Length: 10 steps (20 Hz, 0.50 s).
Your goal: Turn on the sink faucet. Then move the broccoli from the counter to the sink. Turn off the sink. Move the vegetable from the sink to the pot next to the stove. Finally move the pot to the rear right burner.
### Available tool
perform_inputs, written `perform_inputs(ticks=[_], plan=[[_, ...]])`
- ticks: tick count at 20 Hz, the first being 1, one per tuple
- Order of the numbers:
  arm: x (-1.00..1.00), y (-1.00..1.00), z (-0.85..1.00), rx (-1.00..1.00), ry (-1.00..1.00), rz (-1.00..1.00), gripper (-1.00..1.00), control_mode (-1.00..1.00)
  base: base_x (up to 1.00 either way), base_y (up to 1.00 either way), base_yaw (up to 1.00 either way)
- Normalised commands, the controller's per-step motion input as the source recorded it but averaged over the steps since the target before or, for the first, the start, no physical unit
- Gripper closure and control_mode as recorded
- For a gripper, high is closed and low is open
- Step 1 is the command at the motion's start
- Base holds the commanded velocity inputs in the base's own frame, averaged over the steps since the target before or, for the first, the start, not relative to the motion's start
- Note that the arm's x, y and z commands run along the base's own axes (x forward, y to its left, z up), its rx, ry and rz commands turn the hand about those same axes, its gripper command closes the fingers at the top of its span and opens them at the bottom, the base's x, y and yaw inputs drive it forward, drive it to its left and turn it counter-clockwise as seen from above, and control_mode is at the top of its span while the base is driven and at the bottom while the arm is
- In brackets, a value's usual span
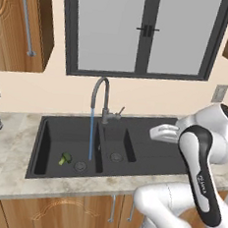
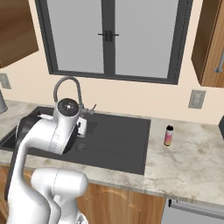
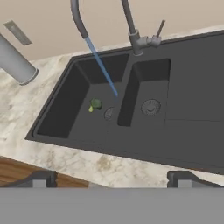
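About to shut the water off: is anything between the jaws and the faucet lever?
Nothing visible. The open gripper looks across bare counter and sink toward the lever; the broccoli lies low in the large basin.
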Motion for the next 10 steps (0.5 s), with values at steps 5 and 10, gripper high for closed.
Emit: perform_inputs(ticks=[5, 10], plan=[[0.20, -0.22, -0.12, 0.00, -0.27, 0.13, -1.00, -1.00, 0.00, 0.00, 0.00], [0.42, -0.12, -0.11, 0.00, -0.31, 0.11, -1.00, -1.00, 0.00, 0.00, 0.00]])
